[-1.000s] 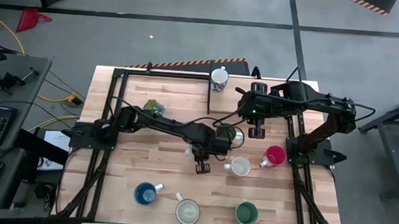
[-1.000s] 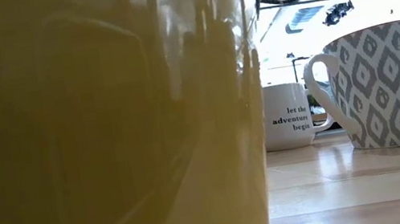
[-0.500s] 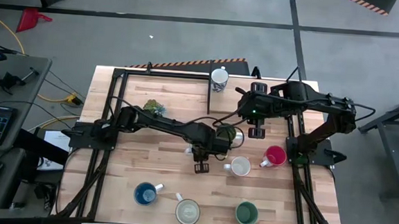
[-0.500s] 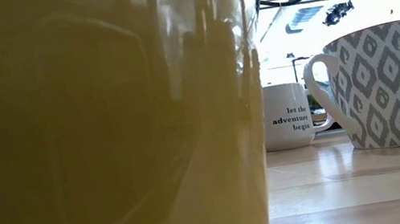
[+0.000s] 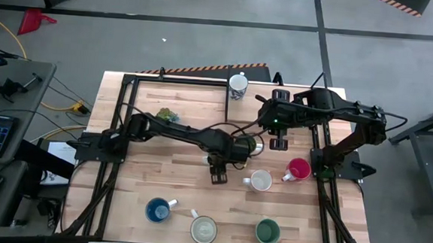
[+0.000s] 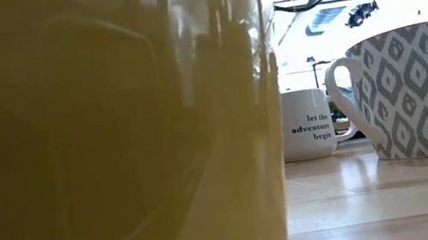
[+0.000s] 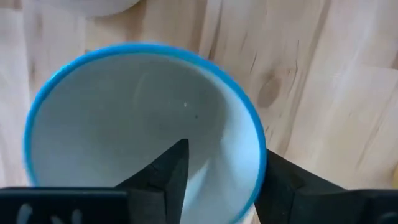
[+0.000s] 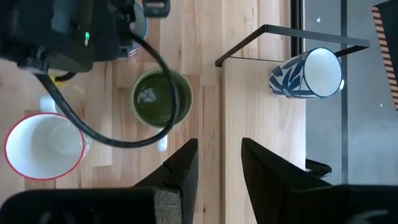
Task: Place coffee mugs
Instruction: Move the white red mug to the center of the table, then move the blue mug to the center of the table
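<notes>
Eight mugs, and the last one looks just set down on the table (image 5: 161, 171).
Left gripper (image 7: 225, 152), left of the red mug (image 5: 298, 169), straddles the blue-rimmed mug's (image 7: 112, 112) wall, spread apart and not pinching it. The right gripper (image 8: 217, 155), behind the red mug, is parted and empty.

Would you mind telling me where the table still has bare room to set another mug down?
Bare wood lies between the plant sprig and the blue mug, on the left half. The middle is crowded: left gripper, olive mug, white mug and red mug sit close together.
</notes>
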Controlling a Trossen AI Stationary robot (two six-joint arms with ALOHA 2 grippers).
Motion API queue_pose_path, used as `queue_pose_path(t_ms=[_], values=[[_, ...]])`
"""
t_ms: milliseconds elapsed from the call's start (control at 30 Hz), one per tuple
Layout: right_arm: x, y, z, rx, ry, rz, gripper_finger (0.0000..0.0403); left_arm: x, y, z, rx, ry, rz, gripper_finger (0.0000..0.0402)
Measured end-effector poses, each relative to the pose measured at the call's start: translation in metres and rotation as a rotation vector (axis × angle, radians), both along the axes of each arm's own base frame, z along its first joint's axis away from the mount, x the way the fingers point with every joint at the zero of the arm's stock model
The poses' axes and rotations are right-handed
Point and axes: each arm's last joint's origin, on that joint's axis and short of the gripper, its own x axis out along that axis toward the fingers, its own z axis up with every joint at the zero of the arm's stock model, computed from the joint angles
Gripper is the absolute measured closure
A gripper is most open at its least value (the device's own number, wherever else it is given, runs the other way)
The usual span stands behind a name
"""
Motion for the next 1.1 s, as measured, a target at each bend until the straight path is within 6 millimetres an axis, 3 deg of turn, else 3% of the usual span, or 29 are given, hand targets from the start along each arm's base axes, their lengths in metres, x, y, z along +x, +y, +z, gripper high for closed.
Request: queue_pose_path(t_ms=[167,367,633,900,1100], values=[[0.0,0.0,0.0,-0.001,0.001,0.001,0.0299,-0.002,0.002,0.015,-0.006,0.019,0.035,0.0253],[-0.001,0.0,0.0,0.0,0.006,0.0,0.0299,0.0,0.001,0.046,-0.011,-0.055,0.034,0.0252],[-0.002,0.0,-0.001,0.003,0.015,-0.009,0.0299,-0.017,-0.011,0.084,0.081,-0.049,-0.005,0.0252],[-0.002,0.0,-0.001,-0.008,0.024,0.018,0.0299,-0.06,-0.047,0.138,0.098,-0.176,-0.152,0.0253],[-0.005,0.0,0.001,-0.024,0.029,0.064,0.0299,-0.123,-0.064,0.176,0.156,-0.258,-0.223,0.0253]])
